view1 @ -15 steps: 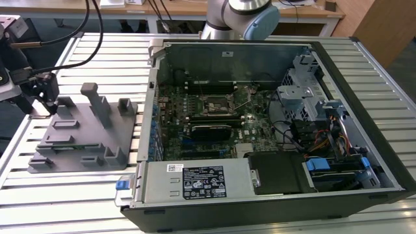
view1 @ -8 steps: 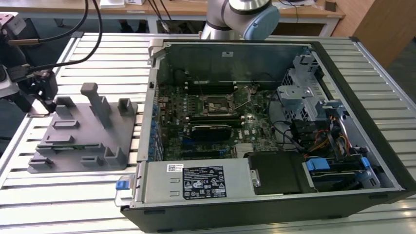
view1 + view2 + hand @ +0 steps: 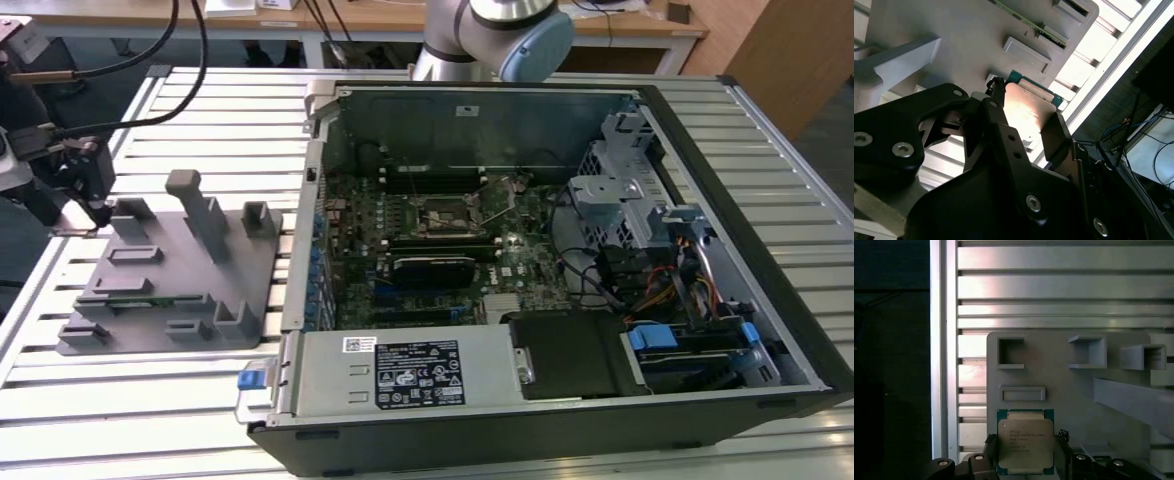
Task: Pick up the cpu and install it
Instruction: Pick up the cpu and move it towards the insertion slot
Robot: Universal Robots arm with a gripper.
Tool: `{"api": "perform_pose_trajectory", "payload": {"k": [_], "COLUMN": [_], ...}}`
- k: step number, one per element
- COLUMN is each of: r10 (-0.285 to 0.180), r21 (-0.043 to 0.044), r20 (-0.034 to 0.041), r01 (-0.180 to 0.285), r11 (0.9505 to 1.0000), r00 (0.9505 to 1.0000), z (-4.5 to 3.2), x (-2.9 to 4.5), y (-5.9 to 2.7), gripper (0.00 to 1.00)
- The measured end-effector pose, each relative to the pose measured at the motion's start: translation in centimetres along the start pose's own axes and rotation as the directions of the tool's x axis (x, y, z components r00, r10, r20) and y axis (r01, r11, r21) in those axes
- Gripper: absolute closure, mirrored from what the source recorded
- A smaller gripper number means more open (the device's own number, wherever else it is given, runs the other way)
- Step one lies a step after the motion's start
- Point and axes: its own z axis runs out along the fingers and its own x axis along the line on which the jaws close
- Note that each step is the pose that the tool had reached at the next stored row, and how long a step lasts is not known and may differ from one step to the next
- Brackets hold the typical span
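Note:
The cpu (image 3: 1025, 442) is a flat square chip with a silvery top and a green rim, held above a corner of the grey fixture tray (image 3: 1064, 390). My gripper (image 3: 1025, 460) straddles it, and its black fingers (image 3: 990, 450) press against two opposite edges. In the second wrist view the cpu (image 3: 1029, 107) sits between the same fingers of the gripper (image 3: 1026, 115). In the exterior view the gripper (image 3: 87, 205) hangs low over the fixture tray's (image 3: 174, 290) far corner, at that view's left. The motherboard socket (image 3: 445, 213) lies in the open computer case (image 3: 747, 200).
The fixture tray carries raised grey posts (image 3: 200, 215) and several pockets beside the gripper. It rests on a slatted metal table (image 3: 147, 400). Cables (image 3: 134, 60) trail from the arm above the table's edge. The case's tall side walls stand between tray and socket.

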Motion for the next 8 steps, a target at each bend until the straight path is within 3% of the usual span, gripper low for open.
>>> {"api": "perform_pose_trajectory", "payload": {"k": [8], "r10": [0.000], "r21": [0.0000], "r20": [0.0005], "r01": [0.000], "r11": [1.0000], "r00": [1.0000], "z": [-1.44], "x": [0.00], "y": [0.07], "gripper": [0.47]}}
